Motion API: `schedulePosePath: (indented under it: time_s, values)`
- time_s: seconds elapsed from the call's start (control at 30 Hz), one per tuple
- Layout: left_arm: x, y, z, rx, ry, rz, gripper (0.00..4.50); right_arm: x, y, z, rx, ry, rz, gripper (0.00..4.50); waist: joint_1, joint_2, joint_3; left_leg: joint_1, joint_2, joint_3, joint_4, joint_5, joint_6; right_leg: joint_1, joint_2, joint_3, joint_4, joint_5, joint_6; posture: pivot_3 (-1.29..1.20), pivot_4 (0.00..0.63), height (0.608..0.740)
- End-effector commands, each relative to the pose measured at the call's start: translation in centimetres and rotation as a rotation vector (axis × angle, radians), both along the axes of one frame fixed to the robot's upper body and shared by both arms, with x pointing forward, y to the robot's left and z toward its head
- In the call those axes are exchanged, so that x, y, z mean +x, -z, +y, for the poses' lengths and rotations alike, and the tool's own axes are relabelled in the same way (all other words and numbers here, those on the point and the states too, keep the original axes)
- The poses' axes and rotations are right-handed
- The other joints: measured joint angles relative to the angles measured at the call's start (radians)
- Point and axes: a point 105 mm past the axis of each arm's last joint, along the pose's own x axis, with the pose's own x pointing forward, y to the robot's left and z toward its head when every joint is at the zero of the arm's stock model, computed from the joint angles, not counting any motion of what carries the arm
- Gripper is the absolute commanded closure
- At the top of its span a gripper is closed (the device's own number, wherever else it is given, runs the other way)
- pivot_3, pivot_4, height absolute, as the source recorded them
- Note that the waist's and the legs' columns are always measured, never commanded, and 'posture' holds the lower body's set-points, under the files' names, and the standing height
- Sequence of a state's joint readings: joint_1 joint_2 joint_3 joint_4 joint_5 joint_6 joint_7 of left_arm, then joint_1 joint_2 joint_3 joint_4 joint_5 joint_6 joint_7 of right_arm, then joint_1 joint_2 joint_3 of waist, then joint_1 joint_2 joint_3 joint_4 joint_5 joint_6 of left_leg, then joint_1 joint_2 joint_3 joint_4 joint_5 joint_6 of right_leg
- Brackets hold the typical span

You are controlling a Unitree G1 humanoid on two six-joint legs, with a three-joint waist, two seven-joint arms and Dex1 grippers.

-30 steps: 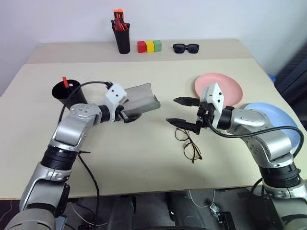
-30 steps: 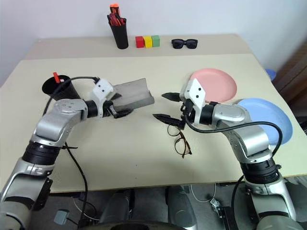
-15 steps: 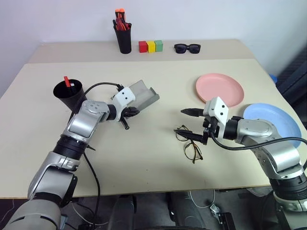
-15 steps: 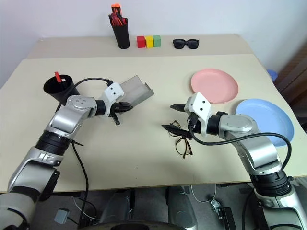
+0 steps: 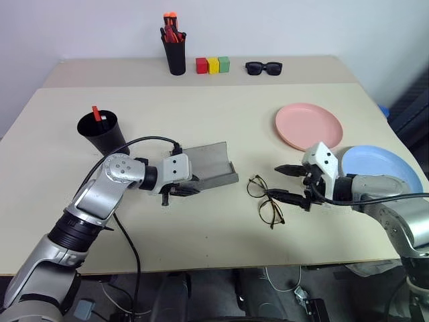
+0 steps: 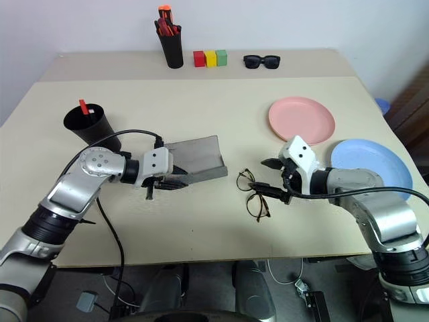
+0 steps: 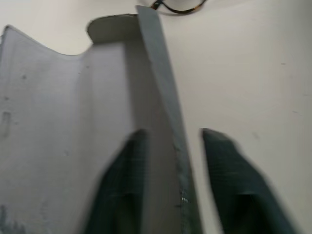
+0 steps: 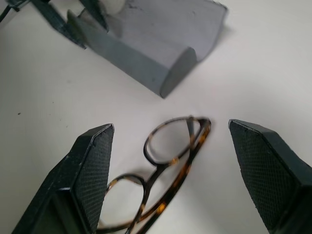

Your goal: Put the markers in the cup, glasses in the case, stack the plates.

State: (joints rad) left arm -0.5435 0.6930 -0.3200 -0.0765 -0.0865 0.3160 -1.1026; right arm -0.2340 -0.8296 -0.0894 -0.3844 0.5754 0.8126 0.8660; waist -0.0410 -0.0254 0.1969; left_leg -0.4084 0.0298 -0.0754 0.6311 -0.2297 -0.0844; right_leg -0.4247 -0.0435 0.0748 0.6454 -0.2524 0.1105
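We see a red marker [image 5: 96, 113] standing in the black cup [image 5: 102, 133] at ten o'clock. The open grey case [image 5: 209, 169] lies empty, its wall between the left gripper's [image 5: 182, 191] parted fingers. The right gripper [image 5: 282, 182] spreads wide around the glasses [image 5: 265, 200] on the table.

On the table [image 5: 221, 255], the case [image 5: 209, 169] lies at centre; the glasses [image 5: 265, 201] just at its 3 o'clock; the plates [image 5: 308, 125] farther toward 2 o'clock; the cup [image 5: 100, 133] at 10 o'clock.

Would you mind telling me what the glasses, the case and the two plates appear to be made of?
The glasses: thin frame with a mottled amber-brown tortoiseshell look, probably plastic or coated metal, with clear lenses. The case: stiff grey shell with a dull, matte lining, possibly fabric-covered board or plastic. The pink plate and the blue plate: smooth, evenly coloured, softly matte, likely plastic or melamine, though glazed ceramic cannot be ruled out.
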Motion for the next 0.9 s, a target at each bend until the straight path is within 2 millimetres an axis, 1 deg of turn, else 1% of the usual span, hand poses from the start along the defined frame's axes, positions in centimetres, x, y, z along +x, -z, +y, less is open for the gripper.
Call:
schedulePosePath:
  time_s: [0.03, 0.13, 0.27, 0.33, 0.43, 0.53, 0.63, 0.73, 0.83, 0.9]
  values:
    - [0.6, -2.3, -0.3, -0.061, -0.012, -0.099, 1.61, -0.1, -0.5, -0.3, 0.045, 0.048, 0.028, 0.64, -0.002, 0.000, 0.000, 0.000, 0.000, 0.000, 0.000, 0.000, 0.000, 0.000, 0.000, 0.000, 0.000, 0.000, 0.000, 0.00, 0.150, 0.740]
    - [0.6, -2.8, 0.4, -0.027, -0.023, -0.142, 1.61, -0.2, 0.4, -0.3, 0.032, 0.068, 0.064, 0.64, -0.004, 0.000, 0.000, 0.001, 0.000, 0.000, 0.000, 0.000, 0.000, 0.000, 0.001, 0.000, 0.000, 0.000, 0.000, 0.00, 0.150, 0.740]
    - [-0.5, -4.0, 1.3, -0.034, -0.048, -0.173, 1.61, -0.3, 2.2, 0.0, 0.004, 0.098, 0.123, 0.64, -0.004, 0.000, 0.000, 0.001, 0.001, 0.000, -0.001, 0.000, 0.000, 0.000, 0.001, 0.000, 0.000, 0.001, 0.002, 0.00, 0.150, 0.740]
    - [-1.0, -3.7, 2.0, -0.023, -0.078, -0.164, 1.61, -0.3, 2.6, 0.4, 0.018, 0.109, 0.150, 0.64, -0.003, 0.000, 0.000, 0.001, 0.000, 0.000, -0.001, 0.000, 0.000, 0.000, 0.000, 0.000, 0.000, 0.001, 0.002, 0.00, 0.150, 0.740]
    - [-1.9, -2.7, 3.0, -0.003, -0.114, -0.140, 1.61, -0.3, 3.0, 1.0, 0.034, 0.116, 0.174, 0.64, -0.004, 0.000, 0.000, 0.001, 0.000, 0.000, 0.000, 0.000, 0.000, 0.000, 0.001, 0.001, 0.000, 0.001, 0.001, 0.00, 0.150, 0.740]
    - [-2.8, -2.2, 3.7, -0.017, -0.149, -0.105, 1.57, -0.3, 3.6, 1.1, 0.026, 0.123, 0.189, 1.42, -0.003, 0.000, 0.000, 0.001, 0.000, 0.001, 0.000, 0.000, 0.000, 0.000, 0.000, 0.001, 0.000, 0.000, 0.000, 0.00, 0.150, 0.740]
    - [-3.8, -1.8, 4.2, -0.032, -0.179, -0.077, 1.57, 0.0, 3.8, 1.1, 0.027, 0.141, 0.196, 2.90, -0.003, 0.000, 0.000, 0.001, 0.001, 0.000, 0.000, 0.000, 0.000, 0.000, 0.000, 0.001, 0.000, 0.000, 0.000, 0.00, 0.150, 0.740]
    - [-4.3, -1.1, 4.8, -0.027, -0.217, -0.059, 1.57, 0.0, 3.7, 1.1, 0.026, 0.138, 0.193, 4.42, -0.002, 0.000, 0.000, 0.001, 0.001, 0.001, 0.000, 0.000, 0.000, 0.000, 0.000, 0.001, 0.000, 0.000, 0.000, 0.00, 0.150, 0.740]
    - [-4.7, -0.6, 5.6, -0.025, -0.265, -0.047, 1.57, 0.0, 3.3, 1.2, 0.004, 0.120, 0.164, 4.47, -0.003, 0.000, 0.000, 0.001, 0.001, 0.001, 0.000, 0.000, 0.000, 0.000, 0.000, 0.001, 0.000, 0.000, -0.001, 0.00, 0.150, 0.740]
    - [-4.7, -0.5, 6.3, -0.037, -0.309, -0.044, 1.57, 0.1, 2.3, 1.3, -0.041, 0.080, 0.100, 4.47, -0.003, 0.000, 0.000, 0.001, 0.001, 0.001, 0.000, 0.000, 0.000, 0.000, 0.000, 0.001, 0.000, -0.001, -0.001, 0.00, 0.150, 0.740]
